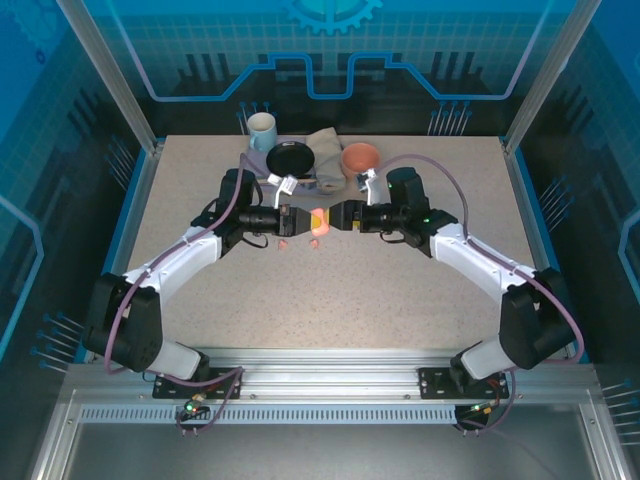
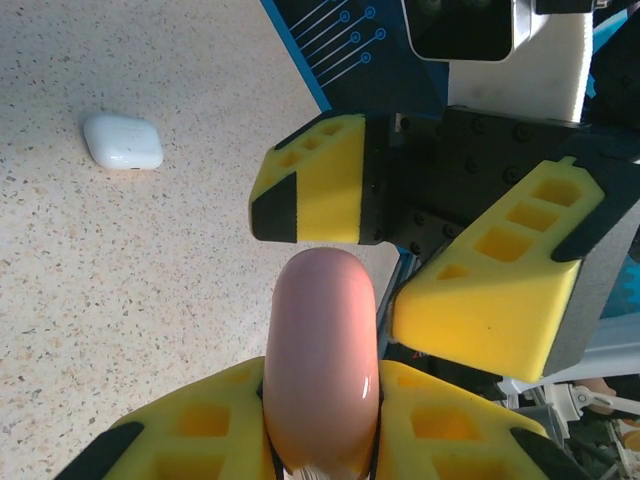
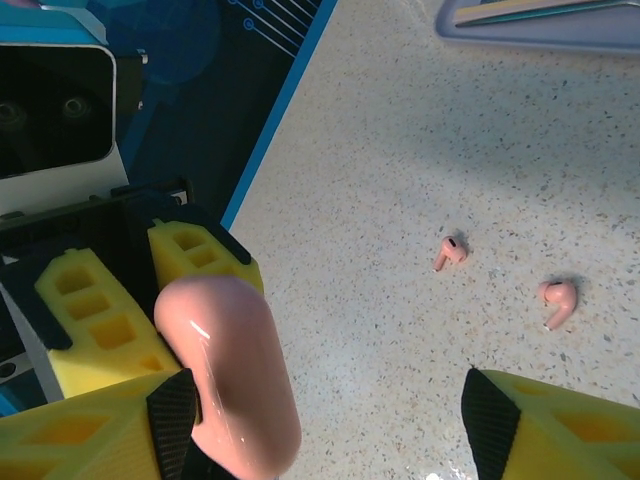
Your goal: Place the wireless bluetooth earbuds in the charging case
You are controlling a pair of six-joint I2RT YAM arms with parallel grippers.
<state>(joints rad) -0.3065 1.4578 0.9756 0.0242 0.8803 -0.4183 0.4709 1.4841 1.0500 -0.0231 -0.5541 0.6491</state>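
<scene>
- earbuds (image 3: 450,252) first: we see two pink ones lying loose on the desk (image 3: 400,130), near each other but not touching. their stems point much the same way, and neither sits in a case.
- the pink charging case (image 2: 320,350) is held up off the desk. its long axis lies crosswise to the line between the claws, and we make out no open lid on it.
- the left claw (image 2: 322,390) is clamped on one end of that case, with a finger pressed to each flank.
- the right claw (image 3: 330,400) faces it with its fingers apart. the free end of the case sits between them, close against one finger and well off the other, and we cannot tell whether it touches.
- we judge the coming move turns on this line-up. the case lies across the right claw's reach, and we expect that claw to close on it and take it over as the left one opens.
- in the top view the earbuds lie just to the near side of both claws. once the right claw has the case, the left will be the free one, so we expect it to fetch them.
- a white case (image 2: 123,141) rests on the desk, well apart.
</scene>
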